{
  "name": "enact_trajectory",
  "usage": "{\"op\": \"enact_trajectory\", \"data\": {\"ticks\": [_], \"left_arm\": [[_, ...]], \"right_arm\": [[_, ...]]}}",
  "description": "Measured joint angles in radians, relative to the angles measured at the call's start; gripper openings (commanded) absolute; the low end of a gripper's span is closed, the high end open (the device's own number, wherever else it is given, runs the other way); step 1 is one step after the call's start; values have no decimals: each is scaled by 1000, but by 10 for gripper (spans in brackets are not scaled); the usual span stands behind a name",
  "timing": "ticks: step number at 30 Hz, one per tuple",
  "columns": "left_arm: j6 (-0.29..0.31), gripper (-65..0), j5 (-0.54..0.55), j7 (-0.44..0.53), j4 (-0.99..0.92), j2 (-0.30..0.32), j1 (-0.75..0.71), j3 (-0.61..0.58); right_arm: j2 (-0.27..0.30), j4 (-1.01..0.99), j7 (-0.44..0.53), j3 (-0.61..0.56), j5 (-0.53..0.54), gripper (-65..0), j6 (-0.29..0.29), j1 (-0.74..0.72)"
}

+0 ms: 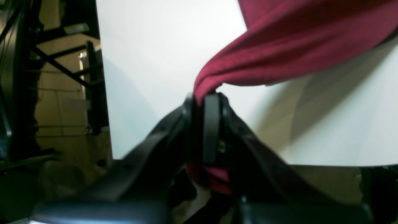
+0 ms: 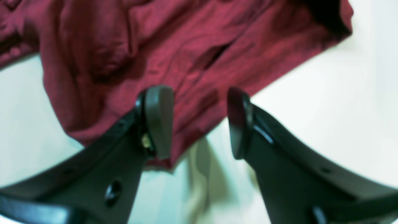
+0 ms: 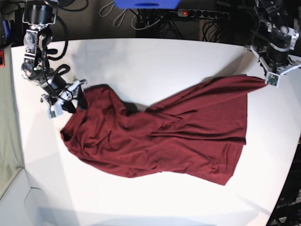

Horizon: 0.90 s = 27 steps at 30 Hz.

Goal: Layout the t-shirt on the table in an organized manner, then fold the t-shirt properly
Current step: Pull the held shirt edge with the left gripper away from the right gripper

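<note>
The maroon t-shirt lies crumpled and slanted across the middle of the white table. My left gripper is at the far right and shut on a corner of the shirt, which stretches taut toward it. In the left wrist view the left gripper pinches a bunched tip of the t-shirt, lifted above the table. My right gripper is at the shirt's left end. It stands open just above the edge of the t-shirt, with fabric under one finger.
A power strip with a red light, cables and a blue object sit beyond the table's back edge. A dark metal frame stands beside the table edge near the left gripper. Bare tabletop surrounds the shirt.
</note>
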<state>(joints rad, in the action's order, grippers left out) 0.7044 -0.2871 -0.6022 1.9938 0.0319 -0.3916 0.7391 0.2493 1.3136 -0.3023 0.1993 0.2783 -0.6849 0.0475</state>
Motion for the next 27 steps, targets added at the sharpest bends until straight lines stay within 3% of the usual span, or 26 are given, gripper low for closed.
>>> {"op": "enact_trajectory", "data": {"ticks": [5,16,18,24,27], "left_arm": [[0,-649,53,14,8,2,11,67],[0,-649,63,8,9,2,4,71],[0,-649,63,8,9,2,4,71],[0,-649,63,8,9,1,4,71],[0,-649,60,7,9,1,3,72]], "right_arm": [[-42,1,0,-7,1,-360,-3,10],[-39,3,42,-3,19,-367,-3,89],[-38,4,42,-3,19,-411,-2,90],[-25,1,41,2,19,-650,-3,101],[10,-50,49,-4,39,-650,-23,78]]}}
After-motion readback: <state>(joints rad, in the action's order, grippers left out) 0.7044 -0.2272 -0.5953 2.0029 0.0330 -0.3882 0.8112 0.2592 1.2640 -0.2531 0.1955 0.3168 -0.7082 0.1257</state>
